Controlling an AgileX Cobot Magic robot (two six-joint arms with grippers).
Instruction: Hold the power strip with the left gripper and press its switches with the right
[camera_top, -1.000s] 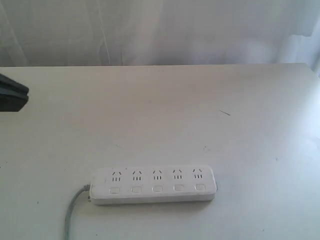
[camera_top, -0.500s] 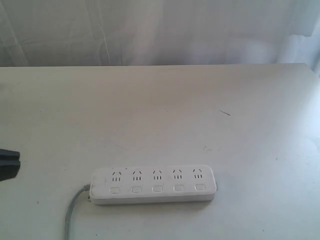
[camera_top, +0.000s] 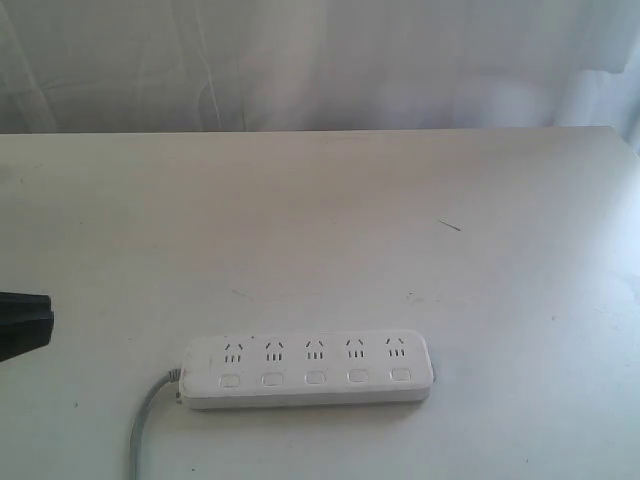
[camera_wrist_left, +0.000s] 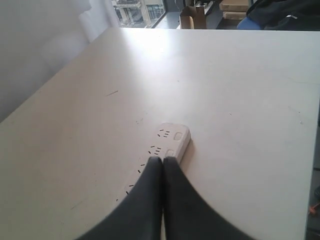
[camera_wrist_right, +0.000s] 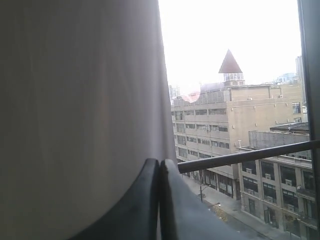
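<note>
— Where lying flat on the table (camera_top: 330, 200), power strip (camera_top: 308, 369) seen near the front edge, long side across the exterior view, sockets facing up?
— Confirmed. Five switches (camera_top: 315, 378) in one row along the near side, one under each socket group; grey cord (camera_top: 148, 415) leaving the left end and curving toward the front edge.
— Left gripper (camera_top: 24, 326)?
— Found at the far left border of the exterior view, well apart from the strip; jaws pressed together, nothing held. From its wrist camera, fingertips (camera_wrist_left: 162, 161) pointed along the strip, hiding its near part, far end visible beyond.
— Right gripper (camera_wrist_right: 159, 165)?
— Missing from the exterior view. Shown by its own wrist camera only: jaws closed, empty, aimed at a curtain (camera_wrist_right: 75, 100) and a window with buildings (camera_wrist_right: 240, 125) outside.
</note>
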